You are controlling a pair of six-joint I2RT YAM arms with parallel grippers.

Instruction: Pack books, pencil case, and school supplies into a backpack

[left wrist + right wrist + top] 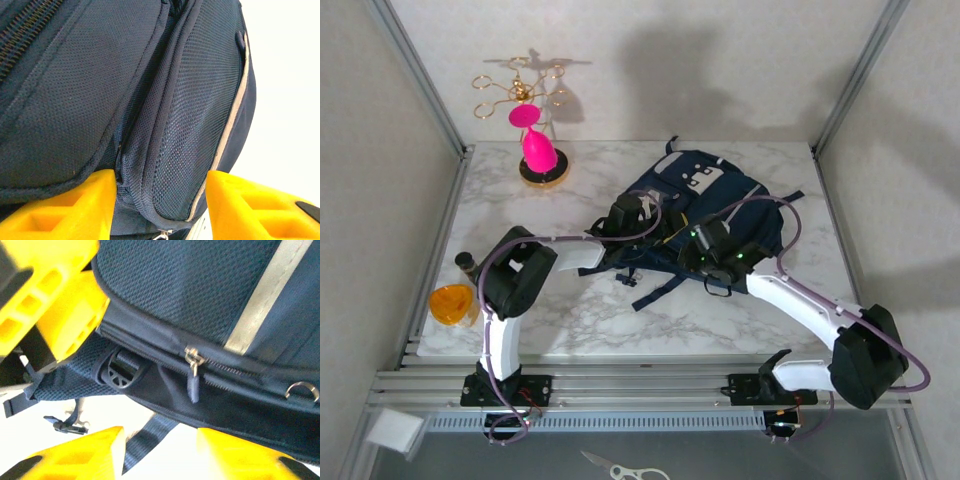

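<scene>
- We see the backpack (pixel 720 190) lying by the desk's far edge, right of centre.
- Our left gripper (pixel 157 200) straddles its mesh side; we cannot tell whether it grips.
- Our right gripper (pixel 160 450) stands part open, empty, before the zip pull (pixel 193 385).
- The orange piece (pixel 451 303) sits at the left edge.

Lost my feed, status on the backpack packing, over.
Left gripper open, straddling mesh side pocket of backpack. Right gripper open, short of zipper pull. Orange piece out, left edge of table.
</scene>
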